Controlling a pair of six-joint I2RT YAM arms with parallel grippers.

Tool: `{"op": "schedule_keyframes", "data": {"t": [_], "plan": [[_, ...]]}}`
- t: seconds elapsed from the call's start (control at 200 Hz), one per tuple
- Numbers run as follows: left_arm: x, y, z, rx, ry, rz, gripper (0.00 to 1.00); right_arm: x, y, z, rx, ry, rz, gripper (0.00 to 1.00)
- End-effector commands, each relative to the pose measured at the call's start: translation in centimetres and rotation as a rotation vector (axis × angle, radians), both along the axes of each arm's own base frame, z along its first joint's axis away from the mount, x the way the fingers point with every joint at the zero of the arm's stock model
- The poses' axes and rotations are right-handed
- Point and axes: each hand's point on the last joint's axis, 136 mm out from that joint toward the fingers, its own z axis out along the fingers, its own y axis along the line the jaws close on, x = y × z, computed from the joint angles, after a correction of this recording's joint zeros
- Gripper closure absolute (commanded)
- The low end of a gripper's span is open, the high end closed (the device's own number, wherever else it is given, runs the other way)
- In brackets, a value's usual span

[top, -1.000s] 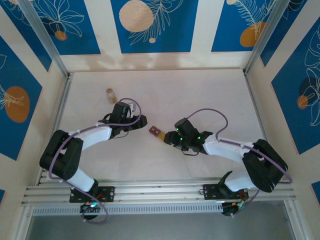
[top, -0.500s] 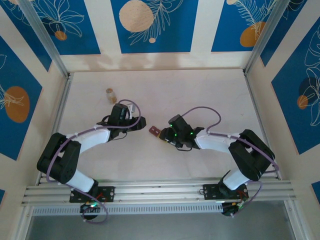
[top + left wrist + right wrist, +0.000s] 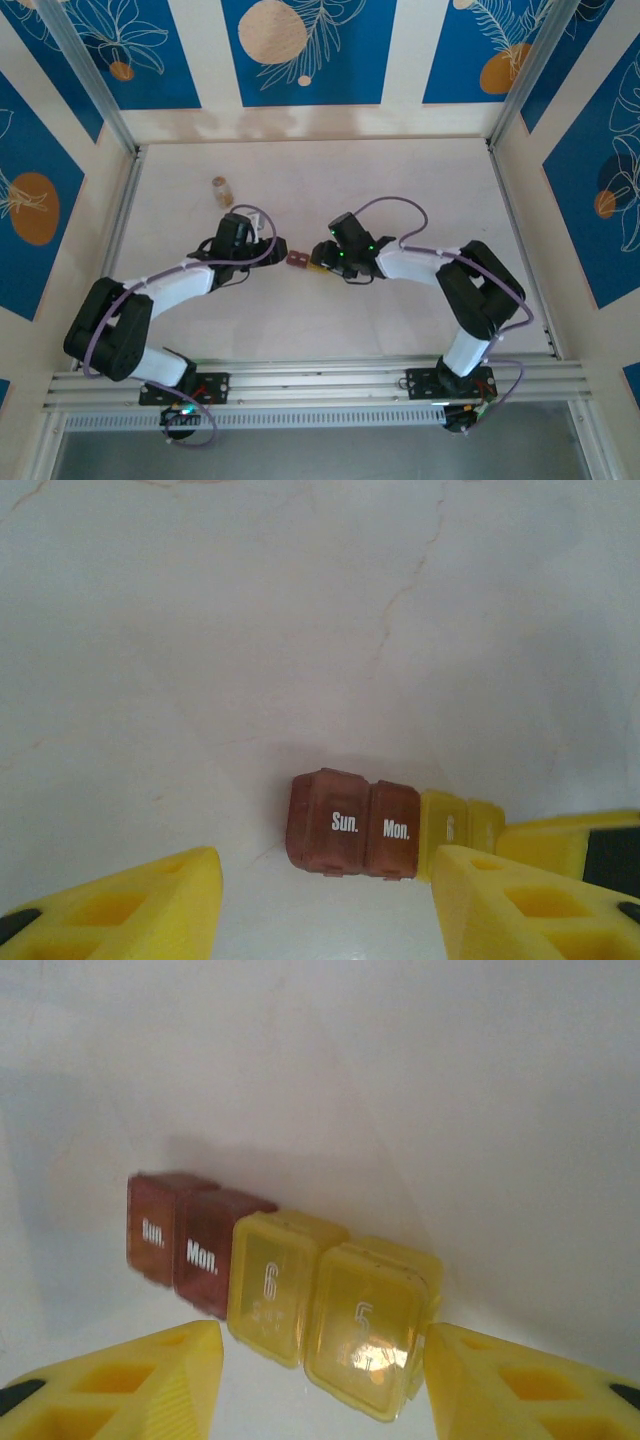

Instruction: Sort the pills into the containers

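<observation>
Pale table [image 3: 400, 180] under both arms. Left gripper [image 3: 322, 878] sits centre-left in top view, jaws partway apart, nothing in them, dark red end just ahead. Right gripper [image 3: 322, 1345] comes in from centre-right, jaws partway apart w/ the yellow end between its fingers; can't tell if it's pinched. Containers [image 3: 305, 261] lie flat, mid-frame, between the grippers. Small tan bottle [image 3: 221, 190] upper left, well apart.

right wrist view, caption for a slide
Four joined pill boxes, two dark red marked Sun. and Mon., two yellow, at the tips of the right gripper.
</observation>
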Motion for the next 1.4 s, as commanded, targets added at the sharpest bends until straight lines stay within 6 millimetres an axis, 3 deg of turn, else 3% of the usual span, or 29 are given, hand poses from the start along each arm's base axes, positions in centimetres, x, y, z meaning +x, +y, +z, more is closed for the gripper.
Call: {"op": "schedule_keyframes", "data": {"t": [0.0, 0.185, 0.42, 0.685, 1.09, 1.391], "plan": [[0.5, 0.8, -0.5, 0.002, 0.002, 0.036, 0.43, 0.8, 0.6, -0.3, -0.013, 0.014, 0.094, 0.44], [0.9, -0.8, -1.5, -0.116, 0.067, 0.022, 0.46, 1.7, 0.9, 0.1, -0.012, 0.002, 0.132, 0.44], [0.6, -2.0, -2.6, -0.194, 0.127, 0.017, 0.48, 1.4, 1.0, 0.8, -0.059, -0.011, 0.256, 0.42], [0.0, -1.9, -3.8, -0.146, 0.155, 0.024, 0.51, 1.3, -0.3, 0.9, -0.1, 0.001, 0.289, 0.4], [-0.9, -3.6, -4.5, -0.147, 0.187, -0.009, 0.52, 0.9, 0.3, 0.3, -0.019, 0.037, 0.337, 0.4], [-1.1, -4.8, -4.0, -0.159, 0.177, -0.025, 0.53, 0.8, -0.2, -0.3, 0.006, 0.058, 0.353, 0.4]]}}
